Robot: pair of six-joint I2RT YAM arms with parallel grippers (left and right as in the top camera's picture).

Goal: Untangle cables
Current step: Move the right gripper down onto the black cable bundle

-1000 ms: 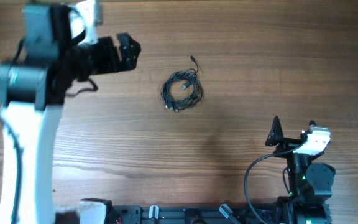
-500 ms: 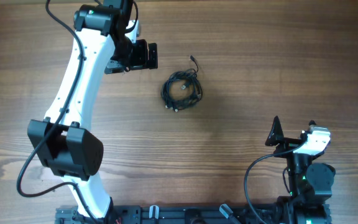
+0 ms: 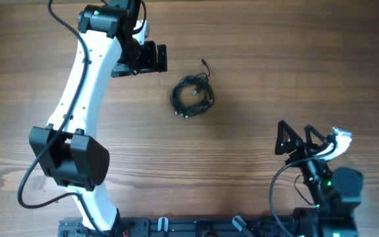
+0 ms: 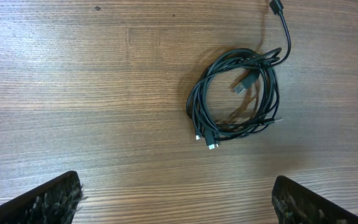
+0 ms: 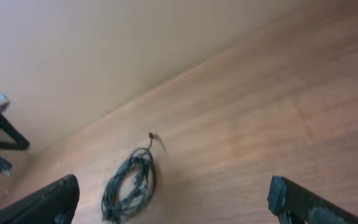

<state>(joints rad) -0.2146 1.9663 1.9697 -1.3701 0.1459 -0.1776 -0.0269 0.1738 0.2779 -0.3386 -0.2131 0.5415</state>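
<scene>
Just to the left of the cable coil (image 3: 192, 96), and a little farther from the robot's base than it, hangs the left gripper (image 3: 163, 58) — much the nearer of the two. Its wrist view shows the jaws wide, one finger at each lower corner. The coil (image 4: 238, 99) lies beyond the fingertips but toward the right-finger side of the gap's middle line. A straight advance would, I judge, miss its centre, so the move calls for a sideways shift toward the coil before coming down. The coil is a loose, nearly round bundle of thin black cable lying flat on the wooden table (image 3: 308, 52), with no strong long axis of its own. What gives it direction is the loose plug end (image 3: 204, 63), which runs out of the coil on the side away from the base, and a pair of short ends (image 4: 211, 144) poking from the rim nearest the base. The right gripper (image 3: 297, 141) sits well apart from the coil, to its right and toward the base — jaws likewise spread wide, holding nothing. The loose plug end looks the likeliest place to take hold, though whether the strands are knotted cannot be told.
</scene>
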